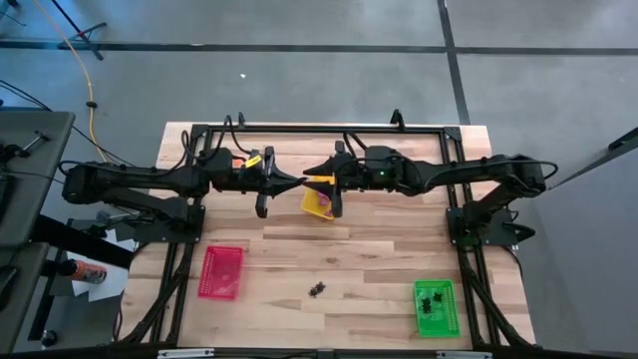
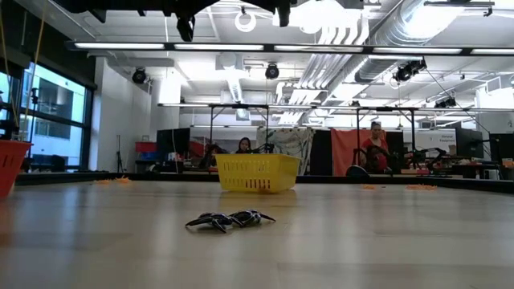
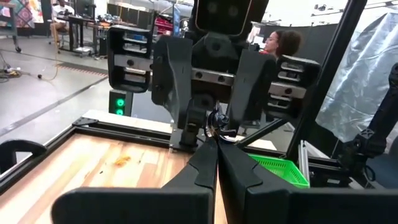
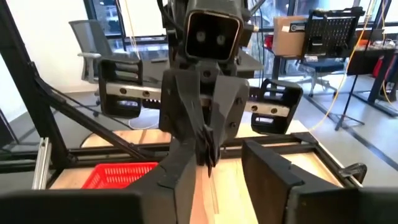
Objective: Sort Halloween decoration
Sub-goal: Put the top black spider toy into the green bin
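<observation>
My left gripper point(image 1: 295, 183) and my right gripper point(image 1: 321, 178) meet tip to tip in the air above the yellow tray point(image 1: 317, 205). The left gripper point(image 3: 216, 149) is shut on a tiny black trinket point(image 3: 214, 126). The right gripper point(image 4: 224, 152) is open, with one finger on either side of the left fingertips. A small heap of black trinkets point(image 1: 317, 289) point(image 2: 230, 219) lies on the table near its front edge. More black trinkets lie in the green tray point(image 1: 436, 305). My left gripper pinches the black trinket point(image 4: 208, 157) between its two fingertips. The fingers lie about level and point toward the table's right. The trinket is lifted clear of the table, and a thin dark part of it hangs below the fingertips.
The red tray point(image 1: 221, 271) sits at the front left and the green tray at the front right. The yellow tray point(image 2: 257, 172) stands mid-table under the grippers. A black frame point(image 1: 319, 128) borders the table's far side. People sit in the room beyond.
</observation>
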Tool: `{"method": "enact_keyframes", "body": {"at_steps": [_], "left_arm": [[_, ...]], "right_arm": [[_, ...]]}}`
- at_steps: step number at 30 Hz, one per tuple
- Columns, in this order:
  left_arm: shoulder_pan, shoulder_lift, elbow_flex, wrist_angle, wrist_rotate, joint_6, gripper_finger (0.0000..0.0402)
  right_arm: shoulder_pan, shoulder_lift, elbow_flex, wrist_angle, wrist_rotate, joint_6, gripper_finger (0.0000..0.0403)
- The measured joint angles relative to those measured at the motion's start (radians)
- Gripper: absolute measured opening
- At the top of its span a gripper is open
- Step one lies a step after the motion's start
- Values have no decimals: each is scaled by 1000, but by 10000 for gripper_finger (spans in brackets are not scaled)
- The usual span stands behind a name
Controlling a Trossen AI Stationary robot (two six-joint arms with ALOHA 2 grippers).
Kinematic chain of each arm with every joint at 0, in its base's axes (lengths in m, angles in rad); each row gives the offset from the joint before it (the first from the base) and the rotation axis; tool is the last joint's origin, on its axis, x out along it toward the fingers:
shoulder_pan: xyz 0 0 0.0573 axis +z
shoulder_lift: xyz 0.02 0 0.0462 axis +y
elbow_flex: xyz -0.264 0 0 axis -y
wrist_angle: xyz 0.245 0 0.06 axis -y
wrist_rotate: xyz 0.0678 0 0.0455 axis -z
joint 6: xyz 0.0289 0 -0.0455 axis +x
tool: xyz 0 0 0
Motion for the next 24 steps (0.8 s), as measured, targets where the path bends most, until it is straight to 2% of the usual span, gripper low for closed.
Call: {"method": "enact_keyframes", "body": {"at_steps": [11, 16, 20, 24], "left_arm": [[0, 0, 0, -5, -2, 0, 0], [0, 0, 0, -6, -41, 1, 0], [0, 0, 0, -13, -61, 36, 10], [4, -10, 2, -81, -81, 43, 39]], "right_arm": [[0, 0, 0, 2, 0, 0, 49], [-1, 0, 0, -2, -18, 0, 9], [-2, 0, 0, -5, -18, 0, 9], [-4, -2, 0, -14, -24, -10, 4]]}}
